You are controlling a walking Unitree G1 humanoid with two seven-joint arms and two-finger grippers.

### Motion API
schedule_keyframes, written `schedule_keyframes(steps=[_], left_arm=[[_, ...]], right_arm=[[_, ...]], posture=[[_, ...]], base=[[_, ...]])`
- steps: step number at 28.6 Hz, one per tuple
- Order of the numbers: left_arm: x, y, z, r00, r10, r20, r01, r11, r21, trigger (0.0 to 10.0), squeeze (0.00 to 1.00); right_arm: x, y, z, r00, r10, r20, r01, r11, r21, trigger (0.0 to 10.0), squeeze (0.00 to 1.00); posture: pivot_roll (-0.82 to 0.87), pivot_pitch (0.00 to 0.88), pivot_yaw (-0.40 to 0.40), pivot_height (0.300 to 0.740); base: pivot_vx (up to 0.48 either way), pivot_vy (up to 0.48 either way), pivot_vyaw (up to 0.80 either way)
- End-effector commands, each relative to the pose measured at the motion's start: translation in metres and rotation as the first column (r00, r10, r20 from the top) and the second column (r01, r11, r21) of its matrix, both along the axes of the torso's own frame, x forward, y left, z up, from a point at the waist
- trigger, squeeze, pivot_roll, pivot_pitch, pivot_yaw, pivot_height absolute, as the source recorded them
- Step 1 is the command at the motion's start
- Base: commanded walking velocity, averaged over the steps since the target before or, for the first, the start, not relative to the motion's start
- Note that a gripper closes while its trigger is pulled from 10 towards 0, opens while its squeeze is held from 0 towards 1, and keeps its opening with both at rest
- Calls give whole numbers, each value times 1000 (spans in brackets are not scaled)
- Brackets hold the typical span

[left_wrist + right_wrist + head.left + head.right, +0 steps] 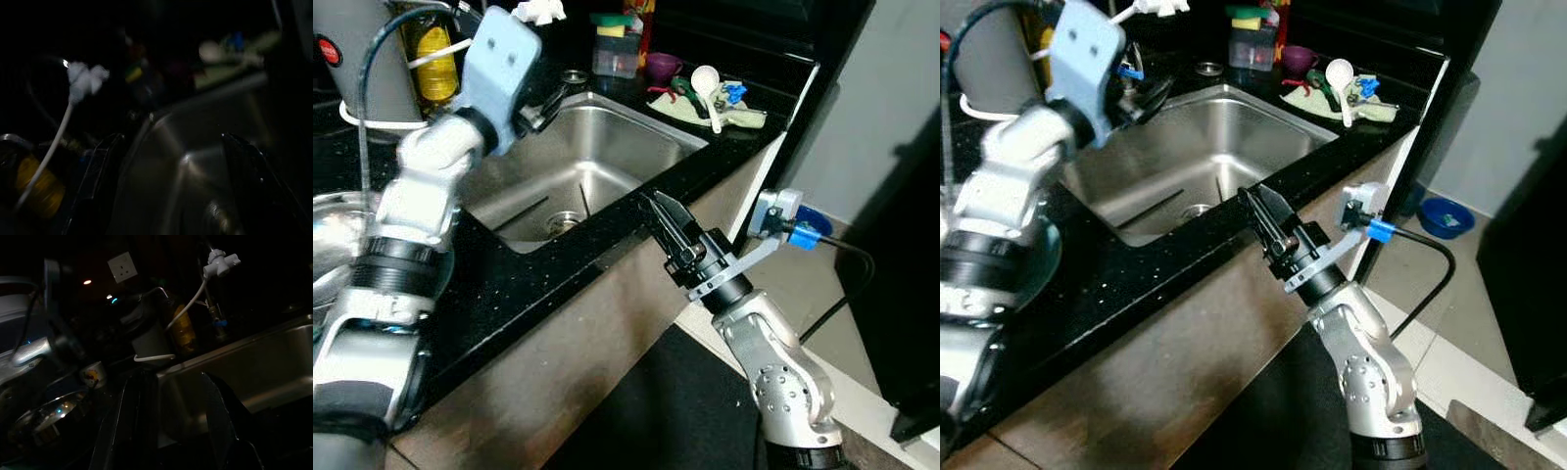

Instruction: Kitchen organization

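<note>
My left hand [536,110] hangs over the sink's [607,147] left rim, fingers apart and empty; my right hand [668,227] sits at the worktop's [509,294] front edge, fingers apart too, holding nothing. What wants tidying lies at about one o'clock from the right hand, across the basin — a white measuring spoon [707,86] on a pale green cloth [744,116], with a purple cup [663,67] beside it. The spoon looks light, stiff plastic, likely a little slippery; I would pinch its handle, not the bowl. It is well apart from both hands.
</note>
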State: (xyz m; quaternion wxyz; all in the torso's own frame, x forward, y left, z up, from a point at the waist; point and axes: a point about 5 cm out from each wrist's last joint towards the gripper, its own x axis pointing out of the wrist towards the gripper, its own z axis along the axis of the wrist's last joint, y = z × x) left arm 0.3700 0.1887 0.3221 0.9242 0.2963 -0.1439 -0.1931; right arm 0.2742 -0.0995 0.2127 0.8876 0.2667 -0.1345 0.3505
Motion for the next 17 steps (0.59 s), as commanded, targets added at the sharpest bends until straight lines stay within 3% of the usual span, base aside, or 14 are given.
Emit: schedule_keyframes(steps=[1,4,6,12,17], left_arm=[[-6,6,9,1000,-10,-11,10,1000,28,10000,0],[-18,28,34,1000,1,5,-1,999,-48,10000,0],[-26,34,43,1000,-16,1,16,997,-69,10000,0],[-42,36,37,989,-124,-76,118,990,-75,10000,0],[-54,37,34,966,-221,-132,201,968,-147,10000,0]], right_arm=[[0,-1,-3,1000,0,-9,0,1000,-14,10000,0],[0,0,-4,1000,18,-1,-18,999,-39,10000,0],[-3,2,-5,998,58,20,-57,997,-49,10000,0],[-6,5,-4,996,81,44,-78,995,-66,10000,0],[-7,5,-5,994,95,54,-91,993,-75,10000,0]], posture=[[97,0,-91,740],[109,0,-94,740],[115,0,-95,740],[118,0,-100,740],[117,0,-104,740]], base=[[0,0,0],[0,0,0],[0,0,0],[0,0,648],[0,0,779]])
